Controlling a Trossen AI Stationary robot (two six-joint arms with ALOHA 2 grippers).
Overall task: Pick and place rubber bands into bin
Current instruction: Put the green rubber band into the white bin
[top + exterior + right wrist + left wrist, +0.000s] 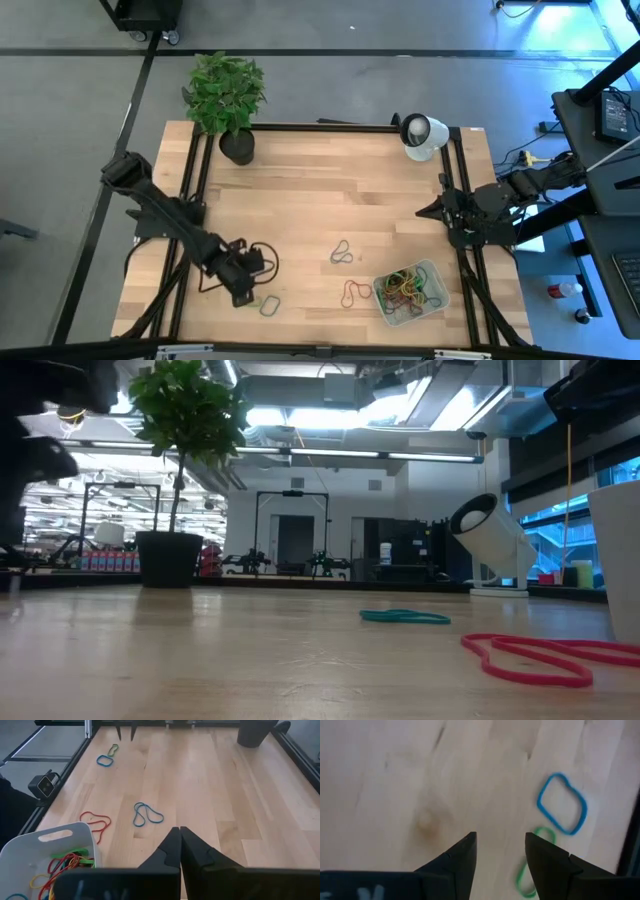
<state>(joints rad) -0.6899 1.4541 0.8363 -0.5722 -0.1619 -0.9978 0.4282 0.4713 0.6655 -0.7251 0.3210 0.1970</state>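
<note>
Pale wooden bench (pixel 300 200) all round, and the left gripper (pixel 501 851) hangs low over it, fingers (pixel 462 857) spread and holding nothing. Just past the tips lie a blue band (pixel 562 803) and a green band (pixel 535 865), flat and floppy. Featherlight, thin, likely to slide, so pinch one strand against the wood. The bin (pixel 432 275) sits well off, full of bands. The right gripper (pixel 180 845) waits clenched at the far edge.

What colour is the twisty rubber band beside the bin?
Red rubber band, clearest in the right wrist view.
</note>
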